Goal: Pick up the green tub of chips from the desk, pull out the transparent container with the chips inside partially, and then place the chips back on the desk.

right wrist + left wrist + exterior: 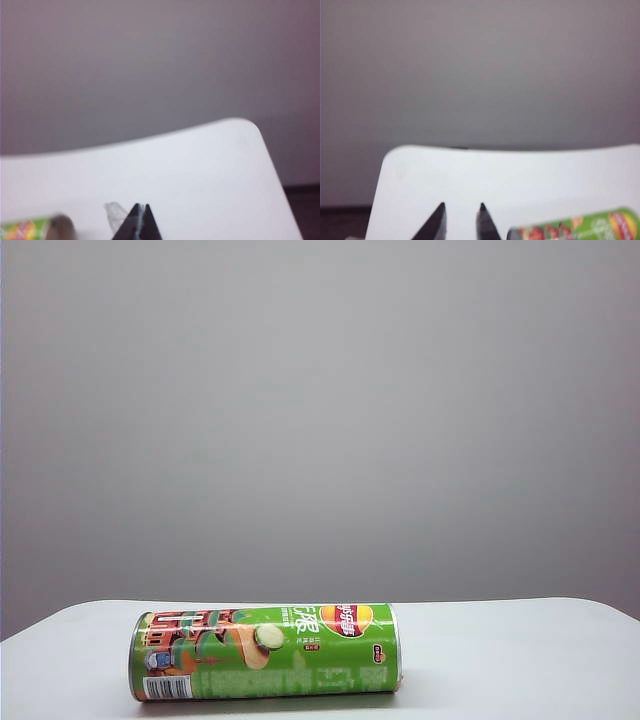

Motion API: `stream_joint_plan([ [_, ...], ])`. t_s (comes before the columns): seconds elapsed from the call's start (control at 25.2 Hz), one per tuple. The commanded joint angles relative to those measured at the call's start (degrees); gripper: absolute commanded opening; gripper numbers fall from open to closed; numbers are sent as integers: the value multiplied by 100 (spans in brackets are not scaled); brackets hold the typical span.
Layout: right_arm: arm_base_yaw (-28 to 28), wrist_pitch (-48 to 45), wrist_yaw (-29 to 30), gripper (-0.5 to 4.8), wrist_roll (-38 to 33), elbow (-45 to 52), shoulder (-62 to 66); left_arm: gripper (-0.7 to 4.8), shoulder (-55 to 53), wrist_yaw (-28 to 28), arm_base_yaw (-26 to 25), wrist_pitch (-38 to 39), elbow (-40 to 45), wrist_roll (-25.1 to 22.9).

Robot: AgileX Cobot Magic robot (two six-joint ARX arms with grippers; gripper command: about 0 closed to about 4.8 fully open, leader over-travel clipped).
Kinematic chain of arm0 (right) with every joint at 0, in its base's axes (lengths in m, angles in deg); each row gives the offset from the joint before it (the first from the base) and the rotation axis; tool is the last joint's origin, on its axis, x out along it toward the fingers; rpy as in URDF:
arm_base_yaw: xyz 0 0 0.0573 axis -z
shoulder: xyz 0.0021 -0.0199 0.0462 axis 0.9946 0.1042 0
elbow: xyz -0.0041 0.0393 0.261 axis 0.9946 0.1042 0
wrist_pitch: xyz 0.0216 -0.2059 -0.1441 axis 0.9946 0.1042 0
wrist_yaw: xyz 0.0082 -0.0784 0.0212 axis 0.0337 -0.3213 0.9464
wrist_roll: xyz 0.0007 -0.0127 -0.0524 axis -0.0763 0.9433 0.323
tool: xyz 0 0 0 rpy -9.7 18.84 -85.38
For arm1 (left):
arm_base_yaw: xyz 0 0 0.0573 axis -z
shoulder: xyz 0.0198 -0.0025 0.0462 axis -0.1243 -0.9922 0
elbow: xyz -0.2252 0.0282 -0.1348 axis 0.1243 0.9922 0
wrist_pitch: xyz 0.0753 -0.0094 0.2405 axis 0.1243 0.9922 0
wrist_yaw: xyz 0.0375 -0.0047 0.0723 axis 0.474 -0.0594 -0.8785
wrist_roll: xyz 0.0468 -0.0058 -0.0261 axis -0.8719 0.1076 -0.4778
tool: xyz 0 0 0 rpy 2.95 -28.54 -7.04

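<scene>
The exterior view showed one green tub of chips [265, 652] lying on its side on the desk [520, 660], at the near edge, left of centre, barcode end to the left. One desk was counted; no arm or gripper appeared in this view.

The left wrist view showed the left gripper [462, 222] above the desk [520, 175], its two dark fingertips [438, 220] standing slightly apart with a narrow gap, holding and touching nothing. The tub [580, 227] lay just to its right, apart from it.

The right wrist view showed the right gripper [138, 222] with its tips pressed together, a small piece of clear, whitish film at them, over the desk [200, 170]. One end of the tub [35, 229] lay blurred to its left.
</scene>
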Motion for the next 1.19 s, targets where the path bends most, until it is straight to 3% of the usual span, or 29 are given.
stream_joint_plan([
  [0.04, -24, -490, 33, -5, -153, 15, 2, 64, -13, 31, -2, -4, -289, -28],
  [0.24, -22, -164, 26, -5, -595, -361, 22, 49, -334, 57, -2, 55, -791, -310],
  [0.36, -22, 39, -24, -5, -586, -704, 149, 49, -876, 160, 0, 55, -1178, -752],
  [0.48, -15, 46, -79, -5, -540, -1174, 680, 53, -2197, 863, 0, 76, -1915, -1790],
  [0.68, -17, 33, 57, -5, -70, -1836, 1919, 53, -4183, 1998, 0, 323, -3005, -2817],
  [0.75, -17, 166, 385, -5, 520, -2420, 2695, 54, -5169, 2234, 37, 588, -3560, -3585],
  [0.83, -17, 402, 664, -5, 848, -2852, 3268, 56, -5727, 2229, 81, 688, -3849, -3926],
  [1.03, -15, 942, 1471, -5, 1110, -3713, 4684, 58, -6798, 2225, 352, 968, -4472, -4024],
  [1.19, -15, 553, 2396, -5, 1110, -3963, 5663, 60, -7357, 2105, 791, 960, -4671, -4249],
])
